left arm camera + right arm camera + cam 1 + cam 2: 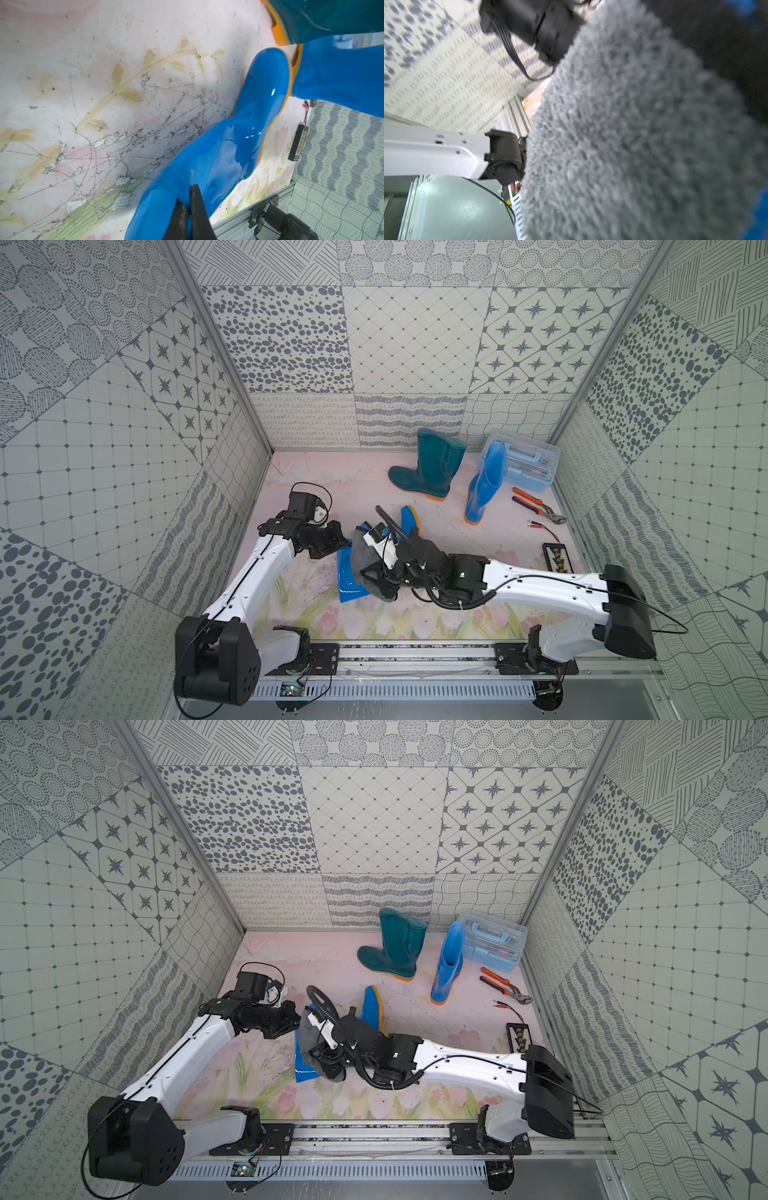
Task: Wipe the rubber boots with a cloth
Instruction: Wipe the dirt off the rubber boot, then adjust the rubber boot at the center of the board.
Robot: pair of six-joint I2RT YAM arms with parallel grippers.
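At mid-table the lying blue boot rests on its side, toe toward one o'clock. I see the grey cloth draped over its shaft and grasped by my right gripper. My left gripper is clenched, its tips against the shaft from nine o'clock. From there, the teal boot stands at one o'clock and the upright blue boot at two, near the toolbox.

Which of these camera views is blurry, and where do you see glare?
Right wrist view: the cloth fills the middle and right of the frame, soft and out of focus, wall pattern smeared. Left wrist view: sharp, small white glints on the lying blue boot. Both top views: sharp, evenly lit.
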